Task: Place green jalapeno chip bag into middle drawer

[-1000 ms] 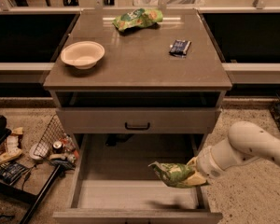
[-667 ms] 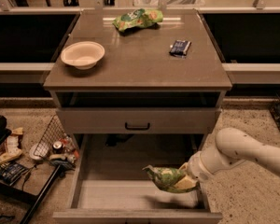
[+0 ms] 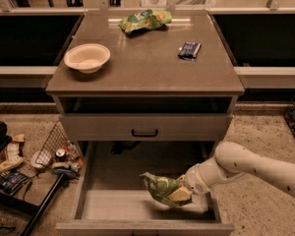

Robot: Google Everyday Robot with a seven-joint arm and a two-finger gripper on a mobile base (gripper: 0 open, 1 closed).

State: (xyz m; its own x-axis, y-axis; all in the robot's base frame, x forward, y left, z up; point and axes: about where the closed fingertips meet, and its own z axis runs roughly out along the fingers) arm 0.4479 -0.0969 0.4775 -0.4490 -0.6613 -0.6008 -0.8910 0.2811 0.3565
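Observation:
The green jalapeno chip bag (image 3: pixel 160 187) is a glossy green foil bag with pale markings. My gripper (image 3: pixel 185 193) is starting to open on its right end and holds it just above the pale floor of the pulled-out middle drawer (image 3: pixel 113 206), right of the drawer's centre. My white arm (image 3: pixel 246 166) reaches in from the right, over the drawer's right wall. The fingers are visible on the near side of the bag.
On the cabinet top are a cream bowl (image 3: pixel 87 58), another green bag with an orange-yellow patch (image 3: pixel 145 19) and a dark blue packet (image 3: pixel 189 49). A shut drawer front with a black handle (image 3: pixel 144 132) sits above the open drawer. A wire basket and clutter (image 3: pixel 54 154) lie on the floor at left.
My arm has moved left and a little lower with the bag, carrying it further in over the drawer floor.

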